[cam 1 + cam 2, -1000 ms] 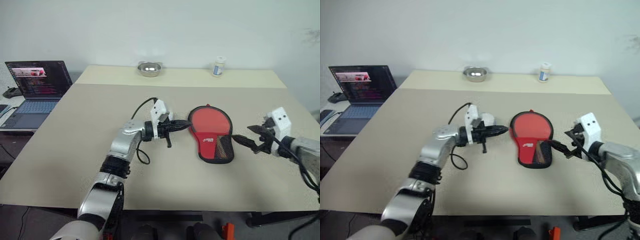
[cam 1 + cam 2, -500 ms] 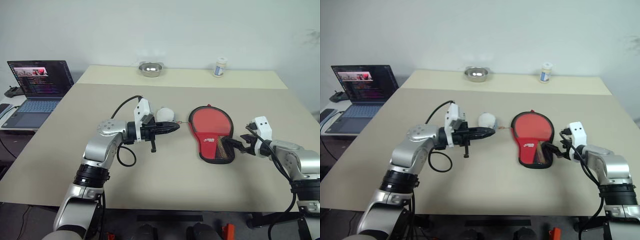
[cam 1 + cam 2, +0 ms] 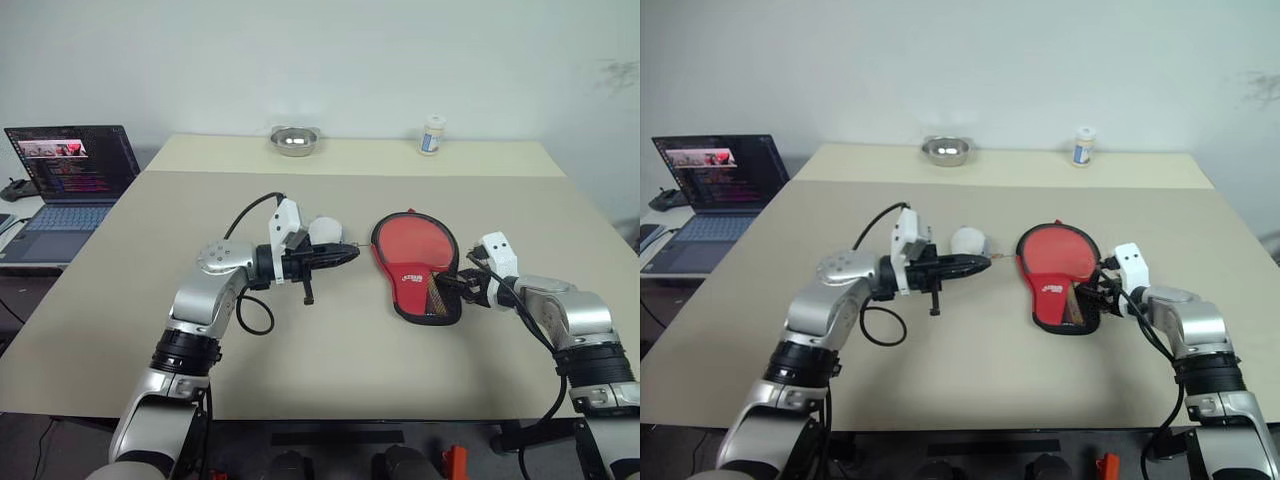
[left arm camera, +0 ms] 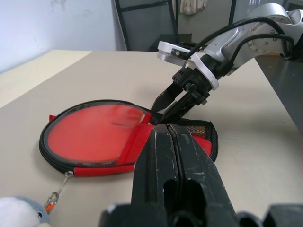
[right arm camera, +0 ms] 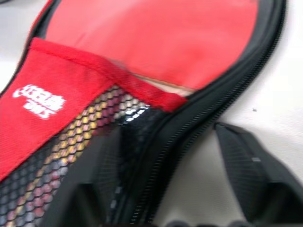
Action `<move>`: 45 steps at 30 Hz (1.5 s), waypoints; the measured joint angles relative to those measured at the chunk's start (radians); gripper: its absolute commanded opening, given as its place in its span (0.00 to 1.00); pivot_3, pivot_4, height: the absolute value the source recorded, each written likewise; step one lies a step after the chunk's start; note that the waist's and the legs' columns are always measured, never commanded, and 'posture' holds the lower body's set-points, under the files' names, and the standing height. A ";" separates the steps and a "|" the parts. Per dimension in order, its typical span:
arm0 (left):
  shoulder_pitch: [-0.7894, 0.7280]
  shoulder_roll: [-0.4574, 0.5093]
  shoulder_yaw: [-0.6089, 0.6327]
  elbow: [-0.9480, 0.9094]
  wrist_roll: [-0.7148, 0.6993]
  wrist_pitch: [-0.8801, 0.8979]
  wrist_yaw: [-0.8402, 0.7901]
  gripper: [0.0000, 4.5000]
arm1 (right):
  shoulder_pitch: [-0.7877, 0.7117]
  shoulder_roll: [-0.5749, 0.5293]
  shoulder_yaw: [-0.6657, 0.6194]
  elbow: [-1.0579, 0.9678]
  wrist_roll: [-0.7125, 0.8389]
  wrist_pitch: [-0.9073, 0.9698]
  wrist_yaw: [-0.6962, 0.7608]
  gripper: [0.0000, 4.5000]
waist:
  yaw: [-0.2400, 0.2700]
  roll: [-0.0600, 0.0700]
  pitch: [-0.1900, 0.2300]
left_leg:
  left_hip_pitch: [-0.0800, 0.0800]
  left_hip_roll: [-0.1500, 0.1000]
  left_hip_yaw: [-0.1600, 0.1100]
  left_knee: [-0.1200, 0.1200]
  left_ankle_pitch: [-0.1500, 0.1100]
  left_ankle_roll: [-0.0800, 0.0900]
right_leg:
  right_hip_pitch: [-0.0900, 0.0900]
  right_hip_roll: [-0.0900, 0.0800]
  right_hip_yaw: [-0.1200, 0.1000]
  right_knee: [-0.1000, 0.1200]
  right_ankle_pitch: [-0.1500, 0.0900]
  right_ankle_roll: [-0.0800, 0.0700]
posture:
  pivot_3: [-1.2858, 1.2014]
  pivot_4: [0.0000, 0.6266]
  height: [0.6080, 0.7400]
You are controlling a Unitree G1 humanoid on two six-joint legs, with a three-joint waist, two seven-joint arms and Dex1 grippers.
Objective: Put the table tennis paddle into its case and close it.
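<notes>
My right pincer (image 3: pixel 452 283) is at the edge of the case (image 3: pixel 418 268), down by its narrow end. Its two black fingers (image 5: pixel 246 158) stand partly apart, one on the mesh inside the case and one on the table outside, with the zipper edge between them. I cannot tell if they are squeezing that edge.

My left pincer (image 3: pixel 345 253) is pressed shut with nothing in it. It points level toward the case, at about 9 o'clock from it, and does not touch it.

The case lies open and flat on the tan table (image 3: pixel 130 300). The paddle (image 3: pixel 410 245) lies inside it, red face up. Its handle sits under the red band and the black mesh, toward 6 o'clock.

A small white fluffy ball (image 3: pixel 323 231) lies just behind my left pincer. A thin chain runs from it toward the case.

At 12 o'clock, far back on the table, are a metal bowl (image 3: pixel 295 140) and a little white bottle (image 3: pixel 432 136). A laptop (image 3: pixel 62 180) sits open off to 10 o'clock.
</notes>
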 measured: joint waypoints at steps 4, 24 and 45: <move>0.024 0.014 -0.002 0.004 0.013 -0.002 -0.001 0.00 | -0.001 0.005 0.006 0.000 0.000 0.016 0.024 0.24 | 0.000 -0.001 0.000 | 0.002 0.000 0.000 0.000 0.000 0.000 | 0.001 0.000 0.000 0.002 0.000 0.000 | 0.52 0.24 1.00; 0.170 0.251 0.003 -0.183 -0.127 0.141 -0.204 0.00 | 0.066 0.278 0.079 -0.435 0.138 0.325 -0.028 0.00 | -0.020 -0.001 0.000 | 0.006 0.005 0.001 -0.008 0.000 -0.001 | -0.002 -0.001 0.000 0.006 -0.004 -0.006 | 0.52 0.24 1.00; 0.216 0.275 -0.002 -0.188 -0.127 0.114 -0.221 0.00 | 0.358 0.306 -0.010 -0.784 0.279 0.550 -0.184 0.00 | -0.017 -0.001 0.000 | 0.006 0.003 0.001 -0.008 0.000 -0.001 | -0.001 -0.002 0.000 0.005 -0.007 -0.001 | 0.52 0.24 1.00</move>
